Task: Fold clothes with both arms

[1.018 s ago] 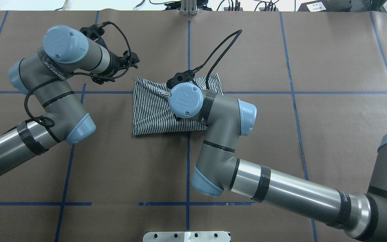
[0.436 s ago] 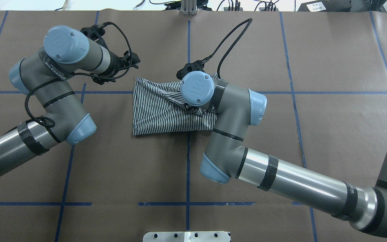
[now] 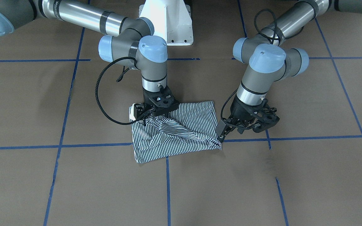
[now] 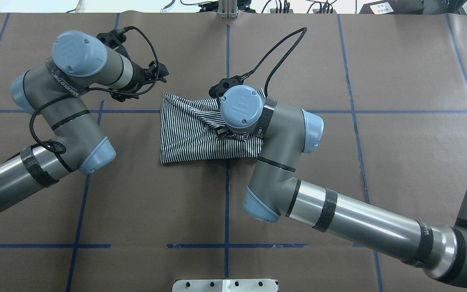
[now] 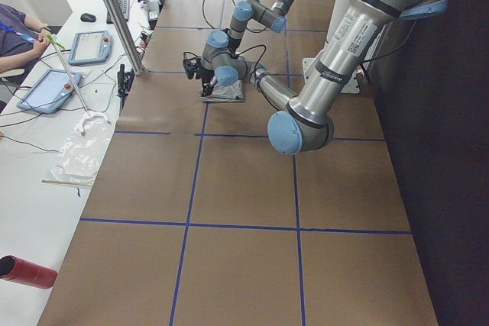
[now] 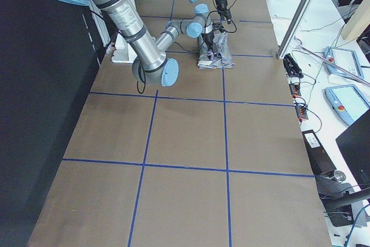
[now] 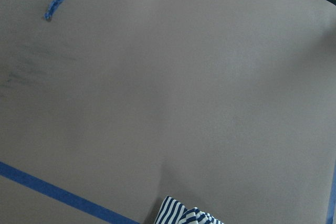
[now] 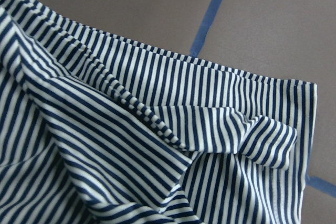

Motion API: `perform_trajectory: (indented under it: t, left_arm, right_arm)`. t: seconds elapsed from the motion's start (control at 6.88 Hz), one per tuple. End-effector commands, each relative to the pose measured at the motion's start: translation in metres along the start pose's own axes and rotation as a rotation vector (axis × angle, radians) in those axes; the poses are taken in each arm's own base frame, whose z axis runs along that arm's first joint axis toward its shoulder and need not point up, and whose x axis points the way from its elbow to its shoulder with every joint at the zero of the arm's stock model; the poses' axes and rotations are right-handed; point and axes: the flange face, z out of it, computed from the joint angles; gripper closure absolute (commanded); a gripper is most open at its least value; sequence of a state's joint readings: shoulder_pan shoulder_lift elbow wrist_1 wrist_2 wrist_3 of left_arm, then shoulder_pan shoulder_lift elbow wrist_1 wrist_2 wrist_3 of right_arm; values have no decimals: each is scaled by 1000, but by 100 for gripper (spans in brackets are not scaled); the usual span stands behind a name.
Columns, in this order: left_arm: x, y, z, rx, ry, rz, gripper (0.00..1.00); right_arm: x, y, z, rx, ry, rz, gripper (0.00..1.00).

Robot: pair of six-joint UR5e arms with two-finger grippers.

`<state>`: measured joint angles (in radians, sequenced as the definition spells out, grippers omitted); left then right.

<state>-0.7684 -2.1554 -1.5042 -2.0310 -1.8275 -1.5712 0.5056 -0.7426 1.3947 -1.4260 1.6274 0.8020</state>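
Fine navy-and-white striped polo shirt [image 3: 184, 125] lies folded and rumpled on the brown paper-covered worktop [image 3: 74, 175], across a blue tape line [image 3: 90, 146]. Right fingers [image 3: 158, 110] are spread open just above a raised ridge of the striped fabric. Left fingers [image 3: 222, 129] are spread and released, holding nothing, just beside the shirt's corner.

My table [image 4: 399, 73] is covered in brown paper, marked into big squares by blue tape lines [image 4: 78, 219]. The striped shirt [image 4: 189, 134] lies bunched near its middle, over a tape crossing. My white base [image 3: 171, 28] stands at the table's edge.
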Motion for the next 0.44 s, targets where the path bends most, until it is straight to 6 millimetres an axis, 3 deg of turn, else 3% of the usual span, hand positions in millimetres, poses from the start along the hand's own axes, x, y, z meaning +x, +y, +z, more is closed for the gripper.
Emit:
perform_trajectory:
  t: [0.0,0.29]
  left_arm:
    - [0,0,0,1,-1,-2,0]
    - [1,1,0,-1,2,-11,0]
  right_arm:
    - [-9,3,-5,-36,-71,61,25]
    - [-6,4,-2,-39,-66,60,66]
